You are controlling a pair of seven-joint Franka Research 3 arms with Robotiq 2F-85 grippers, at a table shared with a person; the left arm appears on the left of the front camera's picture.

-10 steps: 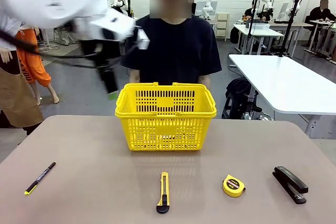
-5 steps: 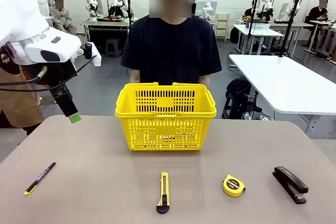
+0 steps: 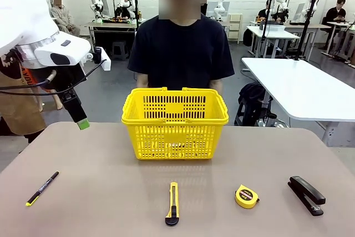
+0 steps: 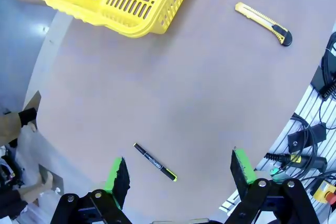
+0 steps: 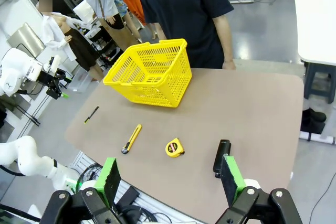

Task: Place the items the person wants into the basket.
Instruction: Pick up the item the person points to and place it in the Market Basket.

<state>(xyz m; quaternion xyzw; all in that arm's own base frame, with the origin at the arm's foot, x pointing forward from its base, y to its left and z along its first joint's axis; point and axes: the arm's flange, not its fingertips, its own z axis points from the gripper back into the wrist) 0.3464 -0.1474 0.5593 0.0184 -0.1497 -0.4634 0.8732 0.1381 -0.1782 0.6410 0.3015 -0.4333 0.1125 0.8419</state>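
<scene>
The table (image 3: 100, 159) holds basket (image 3: 175, 137), pen (image 3: 42, 188), knife (image 3: 173, 203), tape measure (image 3: 247, 196) — stapler (image 3: 307, 195).

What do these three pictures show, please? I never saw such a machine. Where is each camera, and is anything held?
A two-armed robot shares a table with a person. One picture looks across the table from between the arms. The other two come from wrist cameras, looking along the left gripper and the right gripper. On the table: a yellow basket, a pen, a utility knife, a tape measure, a stapler. Both grippers are open and empty.
</scene>
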